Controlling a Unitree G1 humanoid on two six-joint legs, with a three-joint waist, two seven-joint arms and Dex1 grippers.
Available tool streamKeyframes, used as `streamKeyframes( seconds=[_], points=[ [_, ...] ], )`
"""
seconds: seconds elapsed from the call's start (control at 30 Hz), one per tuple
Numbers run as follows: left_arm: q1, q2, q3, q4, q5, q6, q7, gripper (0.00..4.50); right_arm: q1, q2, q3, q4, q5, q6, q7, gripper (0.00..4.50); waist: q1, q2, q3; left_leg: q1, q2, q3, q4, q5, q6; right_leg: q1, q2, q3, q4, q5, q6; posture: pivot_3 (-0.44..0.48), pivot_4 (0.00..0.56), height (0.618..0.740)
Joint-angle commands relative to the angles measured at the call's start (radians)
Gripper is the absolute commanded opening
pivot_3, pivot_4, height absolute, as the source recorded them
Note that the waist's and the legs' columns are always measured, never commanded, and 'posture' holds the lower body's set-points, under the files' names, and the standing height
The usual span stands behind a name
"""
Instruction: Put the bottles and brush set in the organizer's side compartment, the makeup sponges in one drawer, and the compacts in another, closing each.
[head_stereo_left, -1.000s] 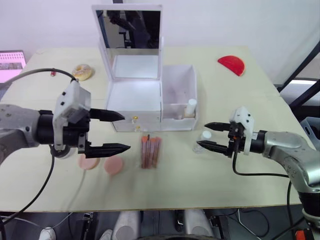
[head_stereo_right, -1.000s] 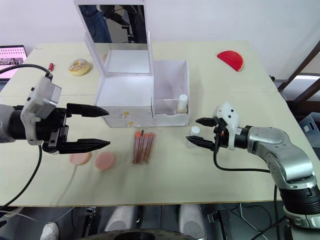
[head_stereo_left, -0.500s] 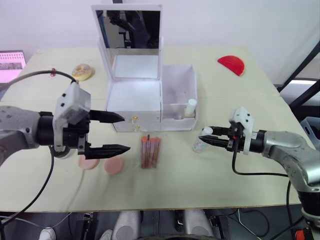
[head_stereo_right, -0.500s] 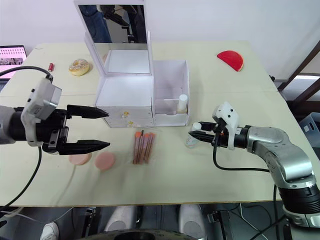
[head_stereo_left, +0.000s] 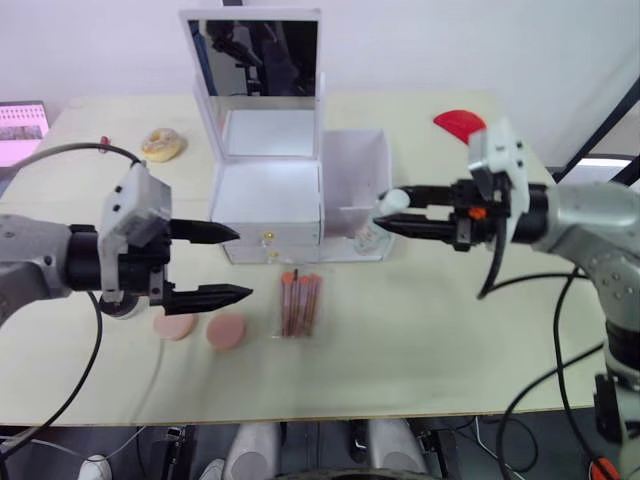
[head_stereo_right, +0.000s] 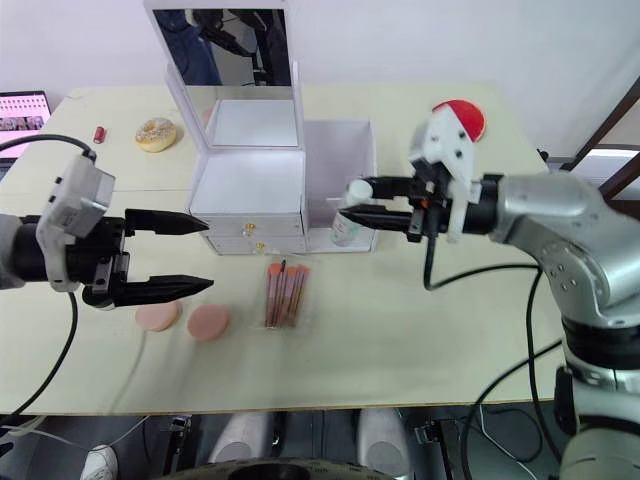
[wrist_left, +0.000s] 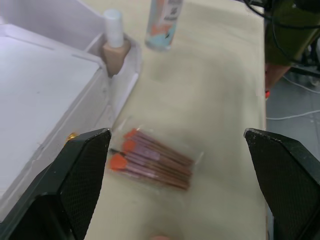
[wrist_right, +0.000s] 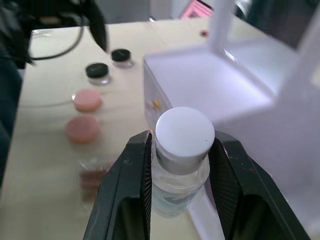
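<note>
My right gripper (head_stereo_left: 386, 211) is shut on a clear bottle (head_stereo_right: 344, 224) with a white cap (wrist_right: 184, 134). It holds the bottle off the table by the front wall of the white organizer's side compartment (head_stereo_left: 355, 165). A beige bottle (wrist_left: 114, 44) stands inside that compartment. The brush set (head_stereo_left: 300, 303) lies on the table in front of the organizer's drawers (head_stereo_left: 270, 243), which look shut. Two pink makeup sponges (head_stereo_left: 176, 327) lie to its left. Two black compacts (wrist_right: 98, 70) sit beyond them. My left gripper (head_stereo_left: 243, 262) hovers open above the sponges, holding nothing.
The organizer's mirror lid (head_stereo_left: 257, 58) stands upright at the back. A doughnut (head_stereo_left: 163, 144) and a small red item (head_stereo_left: 103, 143) lie at the back left, and a red half-round object (head_stereo_left: 458, 125) at the back right. A screen (head_stereo_left: 22, 120) sits at the left edge.
My right gripper shut on the bottle, lifted it off the table and carried it left, up to the side compartment. The left gripper has hardly moved.
</note>
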Motion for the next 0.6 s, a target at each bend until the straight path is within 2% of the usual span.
streamKeyframes(
  seconds=[0.03, 0.2, 0.6],
  points=[
    [0.008, 0.007, 0.041, -0.004, 0.016, -0.015, 0.0, 4.5, -0.103, 0.036, 0.053, 0.044, -0.019, 0.027, -0.028, 1.1, -0.002, 0.0, 0.0, 0.0, 0.0, 0.0, 0.0, 0.0, 0.0, 0.0, 0.0, 0.0, 0.0, 0.0, 0.0, 0.0, 0.15, 0.739],
    [0.044, 0.004, 0.074, -0.006, 0.029, -0.015, 0.005, 4.5, -0.226, 0.121, 0.17, 0.201, -0.157, 0.008, -0.095, 1.1, -0.008, 0.0, 0.0, -0.001, 0.0, 0.0, 0.0, 0.0, 0.0, -0.001, 0.0, 0.001, 0.0, 0.0, 0.0, 0.0, 0.15, 0.739],
    [0.074, 0.005, 0.123, -0.046, -0.017, 0.016, 0.043, 4.5, -0.208, 0.194, 0.293, 0.382, -0.358, -0.139, -0.037, 1.1, -0.022, 0.0, 0.0, -0.001, 0.0, 0.002, -0.002, 0.0, 0.0, -0.003, 0.001, 0.003, 0.001, 0.002, 0.004, 0.0, 0.15, 0.739]
  ],
)
